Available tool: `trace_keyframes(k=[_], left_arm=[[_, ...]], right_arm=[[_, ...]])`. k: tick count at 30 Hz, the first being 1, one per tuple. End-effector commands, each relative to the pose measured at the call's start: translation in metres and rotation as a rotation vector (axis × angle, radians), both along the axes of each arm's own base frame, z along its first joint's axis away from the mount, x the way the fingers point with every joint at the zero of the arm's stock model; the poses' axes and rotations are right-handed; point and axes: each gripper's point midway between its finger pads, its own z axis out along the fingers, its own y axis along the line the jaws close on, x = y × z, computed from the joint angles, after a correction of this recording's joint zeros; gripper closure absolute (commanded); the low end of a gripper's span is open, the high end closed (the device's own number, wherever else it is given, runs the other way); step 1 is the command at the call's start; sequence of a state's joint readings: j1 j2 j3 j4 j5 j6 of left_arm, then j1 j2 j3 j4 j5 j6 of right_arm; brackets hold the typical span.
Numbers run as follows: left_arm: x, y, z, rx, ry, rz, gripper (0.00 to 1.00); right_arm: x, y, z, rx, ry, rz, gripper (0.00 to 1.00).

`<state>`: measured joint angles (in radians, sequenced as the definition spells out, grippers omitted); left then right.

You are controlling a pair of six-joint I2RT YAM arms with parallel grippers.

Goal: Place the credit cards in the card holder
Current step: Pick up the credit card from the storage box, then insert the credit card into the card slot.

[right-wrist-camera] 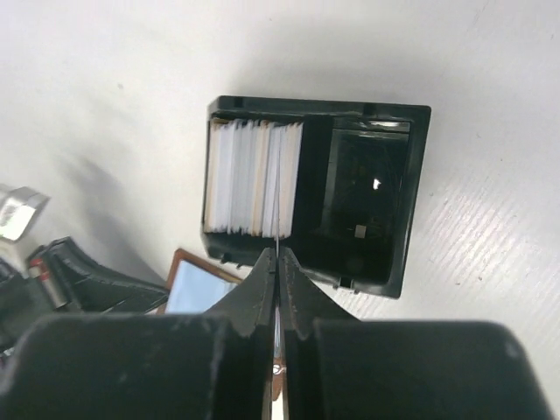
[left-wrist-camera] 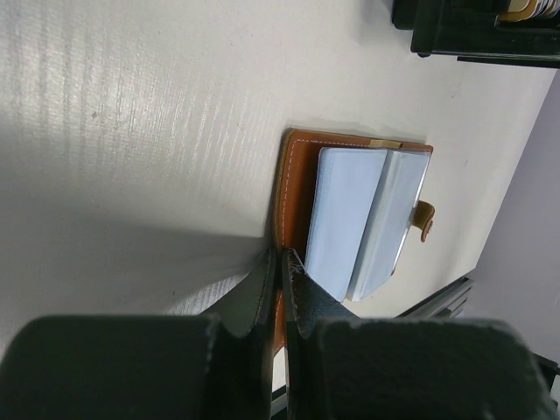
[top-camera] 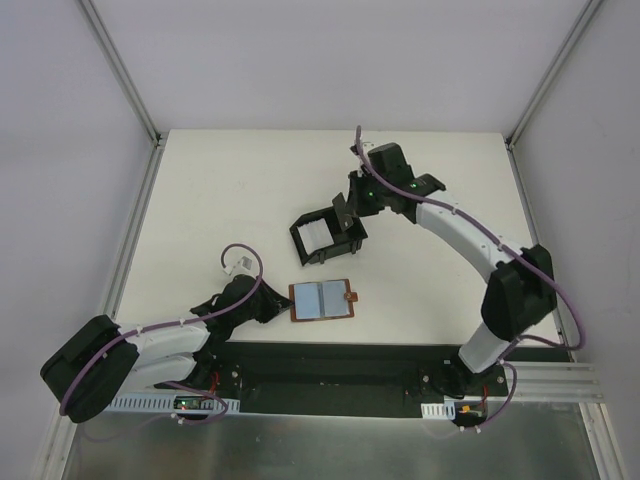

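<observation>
The black card holder (top-camera: 300,240) (right-wrist-camera: 418,175) stands mid-table with several white credit cards (top-camera: 317,235) (right-wrist-camera: 249,179) upright in its left compartment. My right gripper (top-camera: 343,222) (right-wrist-camera: 277,255) hovers high over the holder's back right part, shut on one thin card (right-wrist-camera: 276,229) seen edge-on. The brown wallet (top-camera: 345,298) (left-wrist-camera: 293,184) lies open in front of the holder, with pale blue cards (top-camera: 320,299) (left-wrist-camera: 346,219) in it. My left gripper (top-camera: 283,303) (left-wrist-camera: 281,255) is shut on the wallet's left edge.
The holder's right compartment (right-wrist-camera: 367,201) is dark with no cards in it. A black base rail (top-camera: 330,375) runs along the near table edge. Metal frame posts (top-camera: 120,70) rise at the back corners.
</observation>
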<state>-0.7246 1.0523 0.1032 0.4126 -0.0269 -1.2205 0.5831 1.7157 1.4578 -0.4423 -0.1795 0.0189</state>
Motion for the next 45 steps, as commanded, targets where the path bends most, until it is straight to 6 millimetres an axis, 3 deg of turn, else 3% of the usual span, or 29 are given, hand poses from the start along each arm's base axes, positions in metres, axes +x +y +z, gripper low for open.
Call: trace_keyframes(k=[1, 6, 11, 18, 24, 33, 45], left_arm=[[-0.021, 0.024, -0.033, 0.105, 0.097, 0.006, 1.0], [-0.022, 0.025, -0.034, 0.1, 0.099, 0.012, 1.0], [-0.022, 0.024, -0.032, 0.097, 0.092, 0.006, 1.0], [-0.022, 0.024, -0.033, 0.107, 0.085, -0.006, 1.0], [-0.028, 0.028, -0.04, 0.122, 0.103, -0.012, 1.0], [-0.03, 0.029, -0.042, 0.122, 0.112, -0.009, 1.0], [-0.031, 0.033, -0.044, 0.122, 0.109, 0.002, 1.0]], right_arm=[[-0.02, 0.004, 0.048, 0.193, -0.078, 0.008, 1.0], [-0.066, 0.005, 0.041, 0.365, -0.024, -0.003, 1.0], [-0.111, 0.0, 0.015, 0.417, 0.035, -0.026, 1.0], [-0.149, 0.0, -0.021, 0.457, 0.061, -0.061, 1.0], [-0.161, 0.012, -0.043, 0.513, 0.127, -0.08, 1.0], [-0.163, 0.035, -0.073, 0.537, 0.219, -0.099, 1.0], [-0.167, 0.032, -0.118, 0.466, 0.291, -0.136, 1.0]])
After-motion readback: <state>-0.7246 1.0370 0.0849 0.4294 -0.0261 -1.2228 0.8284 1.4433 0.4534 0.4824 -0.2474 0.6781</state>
